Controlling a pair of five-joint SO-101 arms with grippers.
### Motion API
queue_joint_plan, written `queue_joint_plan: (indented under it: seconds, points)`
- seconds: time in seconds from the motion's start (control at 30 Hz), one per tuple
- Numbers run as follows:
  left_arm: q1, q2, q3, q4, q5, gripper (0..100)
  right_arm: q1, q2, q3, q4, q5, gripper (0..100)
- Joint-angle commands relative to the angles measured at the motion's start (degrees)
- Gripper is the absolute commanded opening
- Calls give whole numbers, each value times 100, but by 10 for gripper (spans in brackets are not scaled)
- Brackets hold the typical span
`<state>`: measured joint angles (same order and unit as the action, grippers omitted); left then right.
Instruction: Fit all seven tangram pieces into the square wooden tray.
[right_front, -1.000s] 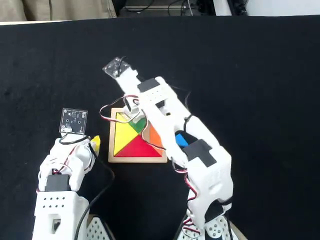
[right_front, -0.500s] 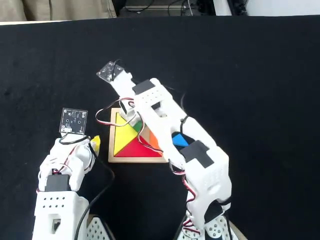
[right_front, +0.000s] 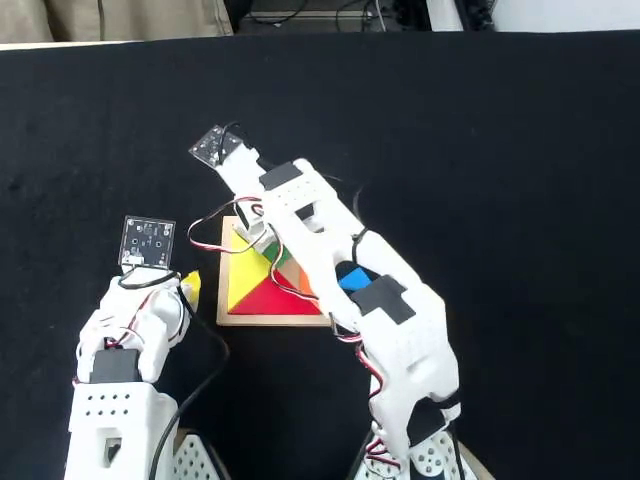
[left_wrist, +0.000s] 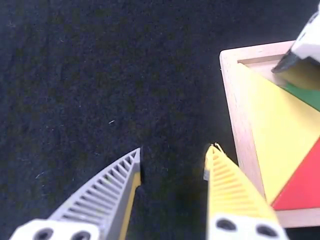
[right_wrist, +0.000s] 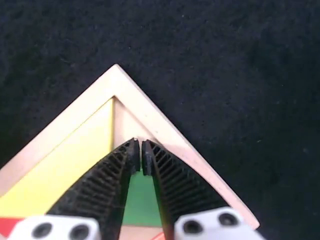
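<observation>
The square wooden tray (right_front: 270, 320) lies between the arms and holds a big yellow triangle (right_front: 243, 275), a red triangle (right_front: 270, 300) and a green piece (right_front: 283, 251). My right gripper (right_wrist: 139, 150) is shut and empty, its tips over a bare wooden gap in the tray's far-left corner (right_wrist: 150, 107), between the yellow triangle (right_wrist: 70, 170) and the green piece (right_wrist: 140, 200). My left gripper (left_wrist: 172, 160) stands open over the black cloth, just left of the tray's rim (left_wrist: 235, 110). A blue bit (right_front: 350, 278) shows beside the right arm, past the tray's right side.
Black cloth covers the whole table, with wide free room at the back, far left and right. The right arm (right_front: 330, 260) stretches across the tray and hides much of its right half. The left arm's base (right_front: 115, 400) sits at the near left.
The right arm has swung left, carrying its shut gripper toward the tray's far-left corner. The left arm has not moved.
</observation>
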<state>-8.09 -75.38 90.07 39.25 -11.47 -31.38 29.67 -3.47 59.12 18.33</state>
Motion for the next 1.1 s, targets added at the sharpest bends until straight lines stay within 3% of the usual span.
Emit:
queue_joint_plan:
  seconds: [0.0, 0.37, 0.6, 0.77, 0.93, 1.07]
  points:
    - [40, -79, -31, -123, 18, 213, -79, -66, -400, 422, 53, 11]
    - [48, -79, -22, -123, 18, 213, -255, -84, -549, 571, 53, 11]
    - [40, -79, -31, -123, 26, 213, 431, -1666, -699, 1916, 378, 11]
    - [31, -79, -57, -123, 62, 213, 747, -3451, 462, 2171, 501, 11]
    - [40, -79, -31, -123, 62, 214, 1002, -4831, 2105, 1538, 1187, 15]
    - [40, -79, -22, -132, 53, 213, 1547, -5042, 3160, 1055, 1363, 15]
